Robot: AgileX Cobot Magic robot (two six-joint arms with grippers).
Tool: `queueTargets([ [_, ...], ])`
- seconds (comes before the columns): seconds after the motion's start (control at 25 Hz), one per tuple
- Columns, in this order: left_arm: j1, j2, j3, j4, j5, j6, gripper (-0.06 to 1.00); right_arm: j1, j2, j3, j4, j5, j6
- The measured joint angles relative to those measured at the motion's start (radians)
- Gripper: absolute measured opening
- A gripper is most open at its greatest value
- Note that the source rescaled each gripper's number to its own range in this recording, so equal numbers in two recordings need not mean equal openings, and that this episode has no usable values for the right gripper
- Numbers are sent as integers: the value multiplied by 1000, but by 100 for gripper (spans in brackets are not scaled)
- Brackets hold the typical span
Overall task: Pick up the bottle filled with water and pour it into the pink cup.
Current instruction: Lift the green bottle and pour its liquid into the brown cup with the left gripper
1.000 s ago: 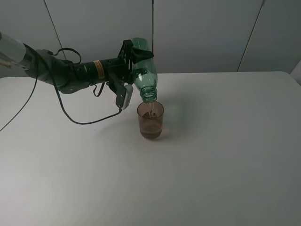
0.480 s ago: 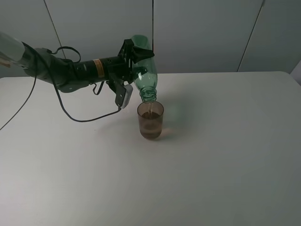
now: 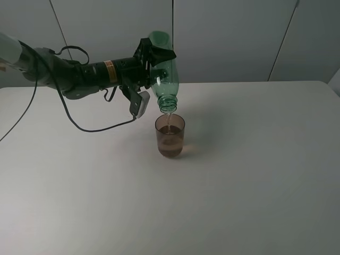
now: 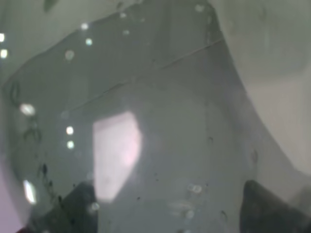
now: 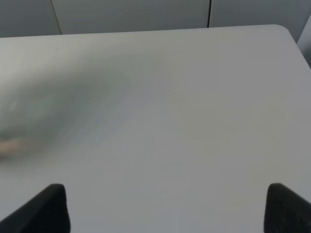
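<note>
In the exterior high view my left gripper (image 3: 150,65) is shut on the green bottle (image 3: 163,74). The bottle is tipped neck down, its open mouth just above the pink cup (image 3: 170,136). A thin stream of water runs from the mouth into the cup, which stands upright on the white table (image 3: 239,175) and holds some liquid. In the left wrist view the bottle's translucent wall (image 4: 160,126) fills the frame between the dark fingertips (image 4: 262,206). In the right wrist view my right gripper (image 5: 165,206) is open over bare table, its dark fingertips (image 5: 46,208) at the frame's lower corners.
A black cable (image 3: 90,127) hangs in a loop from the left arm to the left gripper's wrist camera, above the table. A grey panelled wall (image 3: 234,37) stands behind the table's far edge. The table's right corner (image 3: 326,85) shows at the right.
The left gripper has lifted slightly and tipped the bottle steeper, its base rising higher. The cup has not moved.
</note>
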Motion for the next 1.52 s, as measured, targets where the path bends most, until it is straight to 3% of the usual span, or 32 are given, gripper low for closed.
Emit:
queueTargets([
  [1.2,-21,-79,0,41,39,94,0,0,0,0,0,0,0],
  [1.36,-21,-79,2,38,66,35,0,0,0,0,0,0,0],
  [1.52,-21,-79,52,5,70,-95,0,0,0,0,0,0,0],
])
